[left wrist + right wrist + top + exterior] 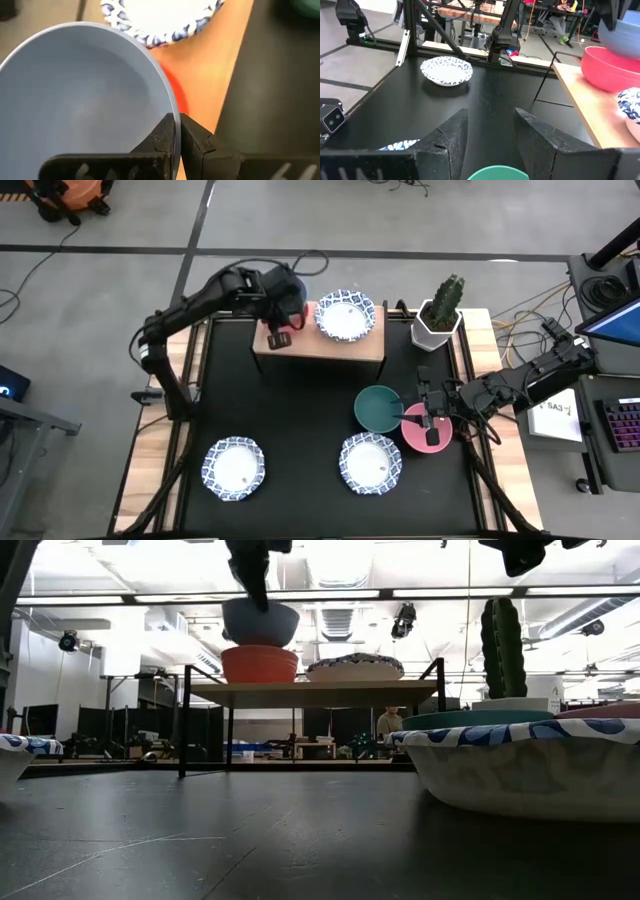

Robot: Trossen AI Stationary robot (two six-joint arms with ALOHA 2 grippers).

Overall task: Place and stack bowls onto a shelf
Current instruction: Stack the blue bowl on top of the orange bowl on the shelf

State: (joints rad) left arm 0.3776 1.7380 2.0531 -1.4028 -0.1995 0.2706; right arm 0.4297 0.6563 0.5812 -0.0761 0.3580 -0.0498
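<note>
Blue bowl (85, 100), grasped by left pincer (177, 131), hangs over red bowl (259, 664) beside a patterned bowl (346, 316).

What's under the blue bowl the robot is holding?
The red bowl sits on the shelf right below the blue bowl, which the left gripper grips by its rim. The red bowl's inside is hidden.

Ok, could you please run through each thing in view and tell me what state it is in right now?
Blue bowl: gripped at its rim, just above the red bowl.
Red bowl: on the shelf.
Shelf: also holds one patterned bowl.
Green bowl: on the table, touching the pink bowl.
Two patterned bowls: on the table, empty.
Left gripper: shut on the blue bowl.
Right gripper: open, above the green and pink bowls.
</note>
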